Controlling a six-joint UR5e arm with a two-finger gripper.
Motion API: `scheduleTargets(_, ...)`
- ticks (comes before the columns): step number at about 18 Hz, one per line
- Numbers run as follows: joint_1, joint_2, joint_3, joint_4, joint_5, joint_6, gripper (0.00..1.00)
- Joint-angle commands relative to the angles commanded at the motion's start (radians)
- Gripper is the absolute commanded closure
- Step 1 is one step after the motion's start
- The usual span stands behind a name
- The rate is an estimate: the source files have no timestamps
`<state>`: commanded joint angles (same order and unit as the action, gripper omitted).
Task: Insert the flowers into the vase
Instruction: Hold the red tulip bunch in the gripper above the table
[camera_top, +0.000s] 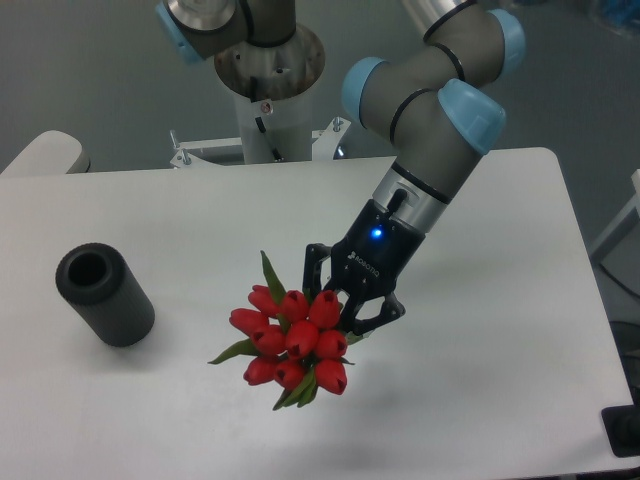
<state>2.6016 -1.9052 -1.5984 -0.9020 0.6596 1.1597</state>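
The flowers (292, 338), a tight bunch of red tulip buds with green leaves, are held near the middle of the table, buds pointing toward the front left. My gripper (340, 300) is shut on the bunch's stems, which are hidden behind the buds and fingers. The bunch looks lifted well above the table. The vase (104, 294), a dark grey-black cylinder with a round hole on top, stands on the left of the table, well to the left of the flowers and apart from them.
The white table (480, 380) has its right edge and front edge close by. The arm's base column (268, 90) stands behind the table's far edge. A dark object (625, 432) sits at the front right corner.
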Motion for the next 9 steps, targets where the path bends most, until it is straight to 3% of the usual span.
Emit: scheduleTargets(9,-0.009,0.003,-0.012,0.012,-0.063,-0.063,0.68)
